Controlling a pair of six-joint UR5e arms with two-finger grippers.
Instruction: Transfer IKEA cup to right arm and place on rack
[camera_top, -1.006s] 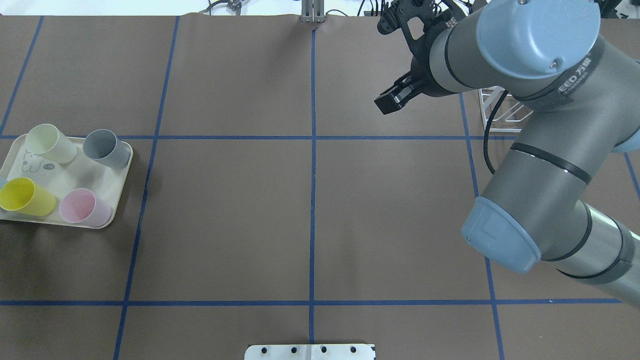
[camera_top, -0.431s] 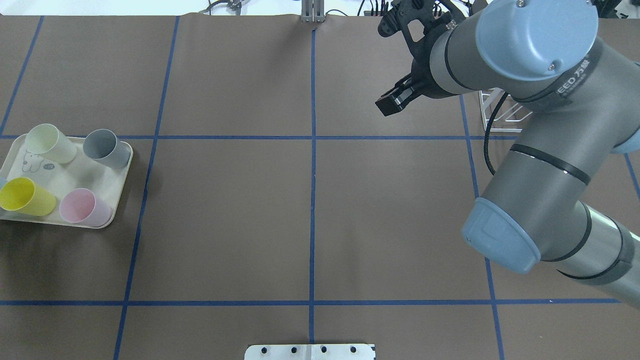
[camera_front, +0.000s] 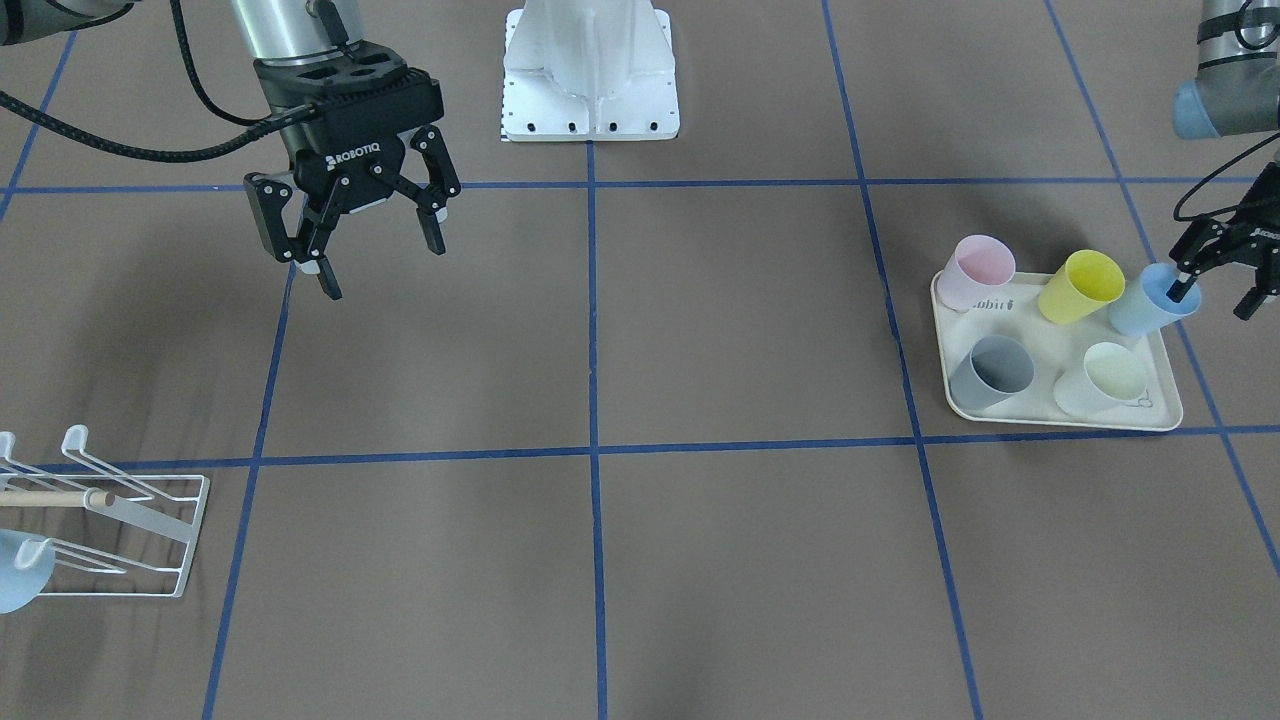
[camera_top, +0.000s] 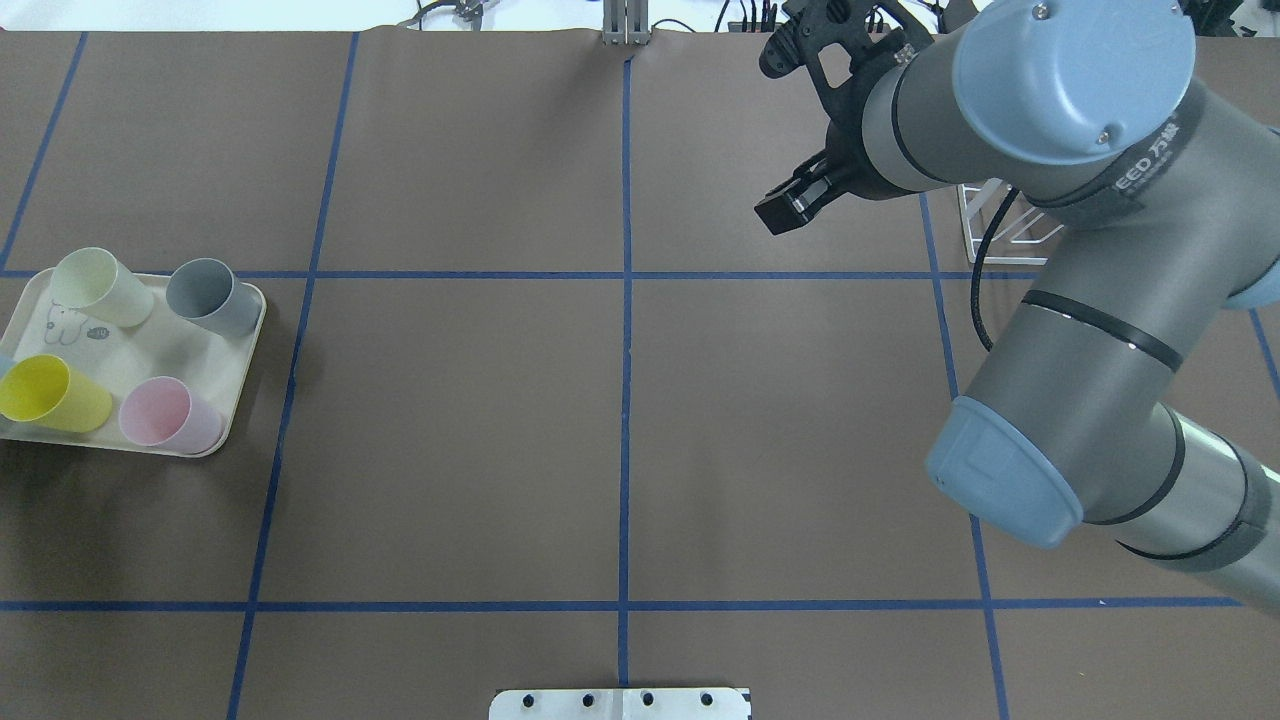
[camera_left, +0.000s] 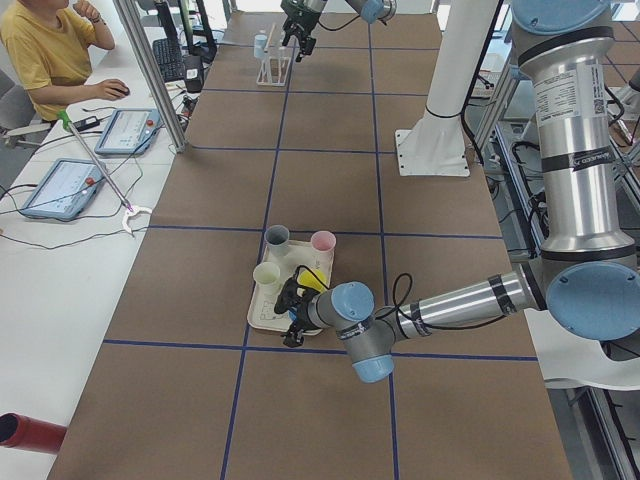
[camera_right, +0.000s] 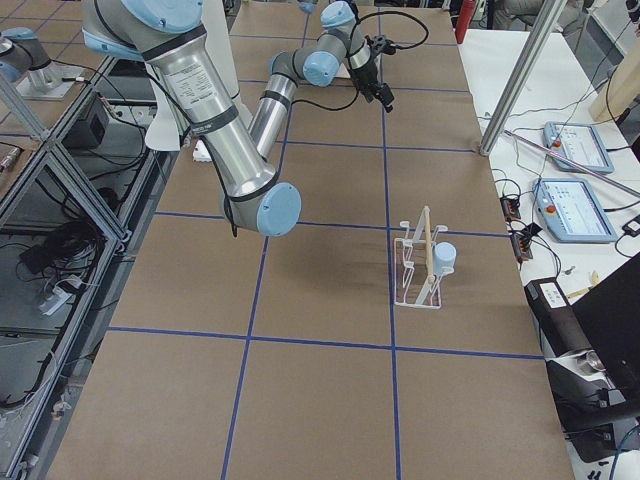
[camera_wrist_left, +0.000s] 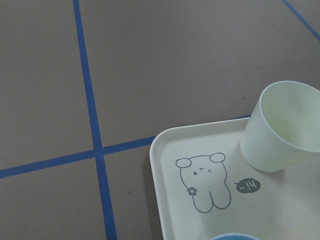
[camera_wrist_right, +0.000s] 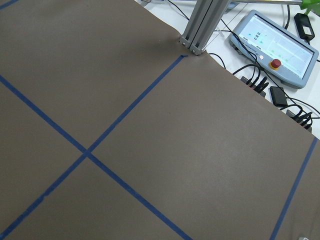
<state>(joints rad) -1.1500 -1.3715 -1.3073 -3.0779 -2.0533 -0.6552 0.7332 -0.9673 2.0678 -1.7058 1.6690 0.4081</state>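
Observation:
Several plastic cups stand on the cream tray (camera_front: 1060, 418): pink (camera_front: 980, 270), yellow (camera_front: 1080, 285), light blue (camera_front: 1148, 300), grey (camera_front: 990, 370) and pale green (camera_front: 1105, 378). My left gripper (camera_front: 1215, 295) is open at the blue cup's rim, one finger inside the cup and the other outside. The left wrist view shows the pale green cup (camera_wrist_left: 282, 127) and a sliver of blue rim (camera_wrist_left: 235, 237). My right gripper (camera_front: 383, 270) hangs open and empty above the table. The white wire rack (camera_front: 150, 520) has a wooden rod and one blue cup (camera_front: 15, 580) on it.
The robot's white base (camera_front: 590, 70) stands at mid-table on the robot's side. In the overhead view the right arm hides most of the rack (camera_top: 1000, 215). A person (camera_left: 50, 50) sits at a side desk with tablets beyond the table's far edge.
The right wrist has hardly moved. The cups on the tray have not moved.

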